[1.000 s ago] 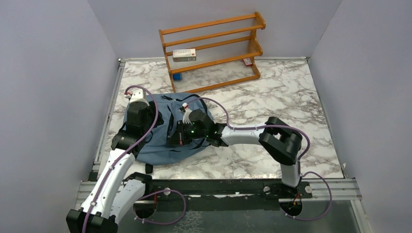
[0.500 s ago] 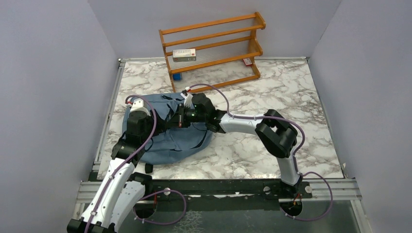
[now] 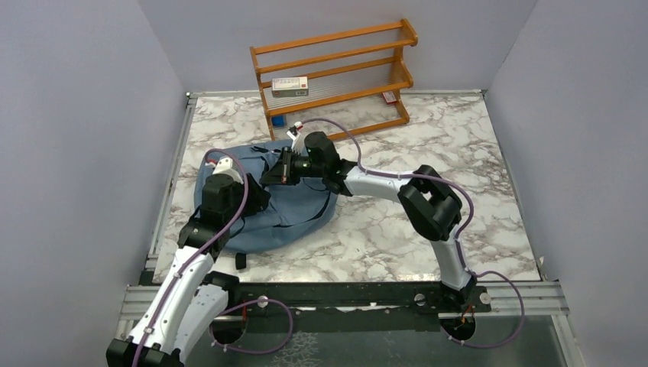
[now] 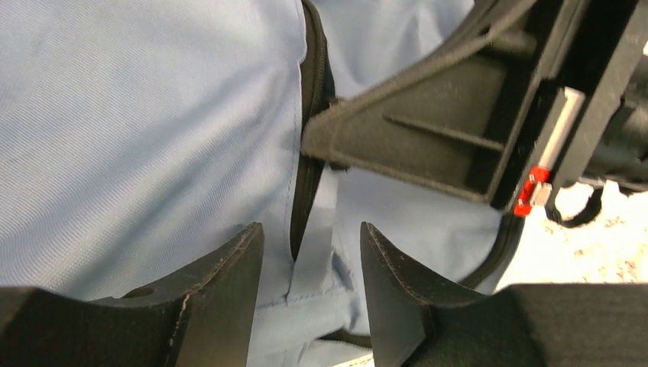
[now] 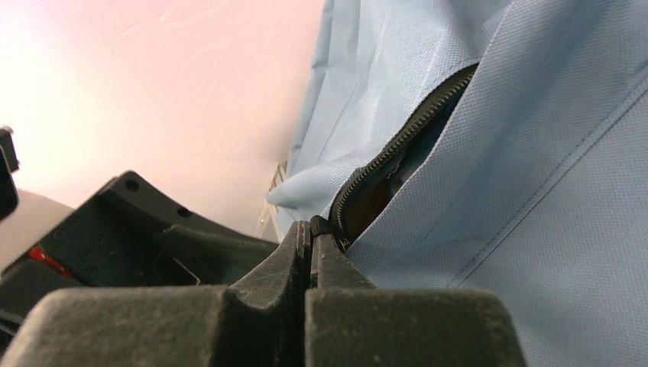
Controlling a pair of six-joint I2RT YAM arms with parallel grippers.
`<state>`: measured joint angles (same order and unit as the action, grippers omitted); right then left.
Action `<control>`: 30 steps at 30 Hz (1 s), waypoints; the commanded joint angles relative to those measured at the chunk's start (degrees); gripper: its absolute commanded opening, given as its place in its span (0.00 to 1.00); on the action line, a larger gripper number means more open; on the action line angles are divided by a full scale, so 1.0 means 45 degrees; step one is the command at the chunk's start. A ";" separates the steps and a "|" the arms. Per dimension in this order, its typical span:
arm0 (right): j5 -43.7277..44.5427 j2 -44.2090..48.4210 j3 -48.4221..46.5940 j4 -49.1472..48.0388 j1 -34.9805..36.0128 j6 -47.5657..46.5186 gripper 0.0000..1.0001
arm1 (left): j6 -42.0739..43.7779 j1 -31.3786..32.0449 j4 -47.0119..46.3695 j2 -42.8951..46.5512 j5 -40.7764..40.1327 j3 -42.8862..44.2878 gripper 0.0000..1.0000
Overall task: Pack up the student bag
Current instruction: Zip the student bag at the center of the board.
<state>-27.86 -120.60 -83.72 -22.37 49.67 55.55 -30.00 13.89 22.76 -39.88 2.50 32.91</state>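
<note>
Your right gripper [image 5: 309, 231], pressed together on what looks like the zipper pull [image 5: 319, 223], has slid from the near part of the bag to about its middle, so the bag [image 3: 299, 215] on the tabletop [image 3: 428, 153] starts gaping for packing, while your left gripper [image 4: 309, 248] stands spread over its fabric.

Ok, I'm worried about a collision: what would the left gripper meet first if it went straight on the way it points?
Most likely the student bag, at its black zipper, right ahead of the left gripper; the right gripper sits just beyond, though depth is unclear.
</note>
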 commanded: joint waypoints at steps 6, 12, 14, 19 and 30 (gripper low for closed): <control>-0.0215 -0.0623 -0.1186 -0.0418 -0.0674 0.0121 0.01 | -0.0089 0.0038 -0.0569 -0.1039 0.1239 -0.0149 0.50; -0.0525 -0.0552 -0.0972 -0.0651 -0.0678 0.0297 0.01 | 0.0270 0.0038 -0.1261 -0.2044 0.0984 -0.0034 0.50; -0.0547 -0.0480 -0.0801 -0.0725 -0.0679 0.0348 0.00 | 0.0351 0.0038 -0.1397 -0.2318 0.0785 0.0035 0.49; -0.0605 -0.0299 -0.0559 -0.0859 -0.0676 0.0419 0.01 | 0.0379 0.0057 -0.1460 -0.2730 0.0972 0.0029 0.21; -0.0304 -0.0457 -0.1051 -0.0830 -0.0700 0.0482 0.01 | -0.0984 0.1277 -0.1050 -0.1678 0.1621 -0.0739 0.00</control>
<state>-30.17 -123.02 -85.95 -22.57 47.29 57.04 -30.92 15.59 16.84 -49.67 7.29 30.79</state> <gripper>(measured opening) 0.016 0.016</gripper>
